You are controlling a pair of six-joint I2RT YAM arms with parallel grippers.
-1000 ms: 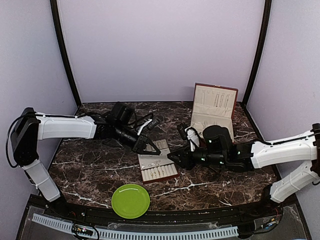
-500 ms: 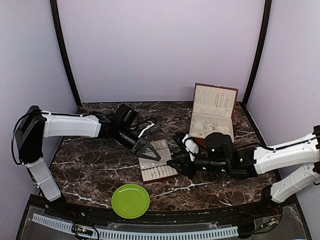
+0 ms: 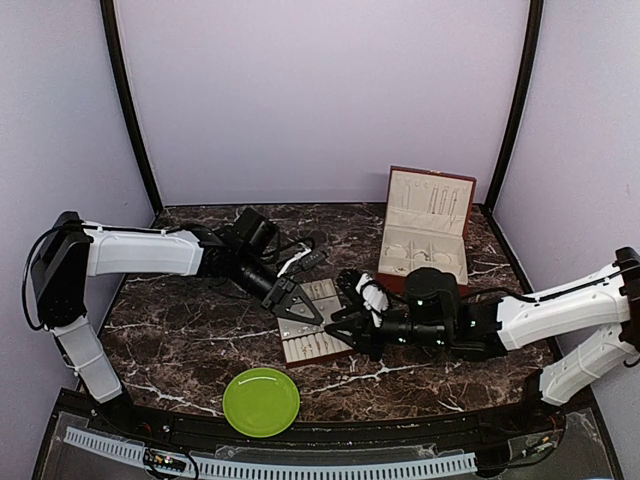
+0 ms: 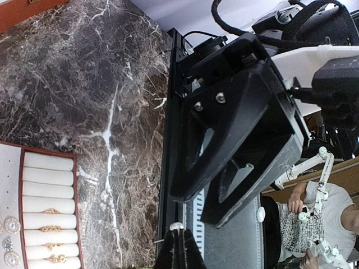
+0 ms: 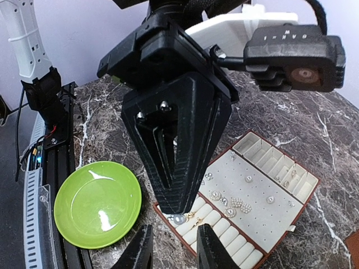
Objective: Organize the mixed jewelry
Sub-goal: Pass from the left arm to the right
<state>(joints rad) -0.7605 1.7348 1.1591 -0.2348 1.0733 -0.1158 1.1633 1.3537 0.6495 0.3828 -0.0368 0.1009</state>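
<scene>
The jewelry tray (image 3: 318,340) lies mid-table, cream-lined with reddish-brown edges. In the right wrist view it (image 5: 255,221) holds several pearl and silvery studs (image 5: 235,203) and gold rings (image 5: 197,216) in its roll slots. My left gripper (image 3: 314,316) hovers over the tray's near end, shut on a small pearl stud (image 5: 178,218), which also shows in the left wrist view (image 4: 176,226). My right gripper (image 3: 340,323) is open and empty, tip to tip with the left one, its fingers (image 5: 215,251) on either side of the stud but apart from it.
A green plate (image 3: 261,400) sits at the front, left of the tray, and looks empty in the right wrist view (image 5: 98,204). An open reddish-brown box (image 3: 425,232) stands at the back right. The table's black front rail (image 4: 168,185) is close.
My right gripper has moved slightly toward the front at the tray's right edge, close to the left gripper's tips. My left gripper has moved slightly toward the front over the tray.
</scene>
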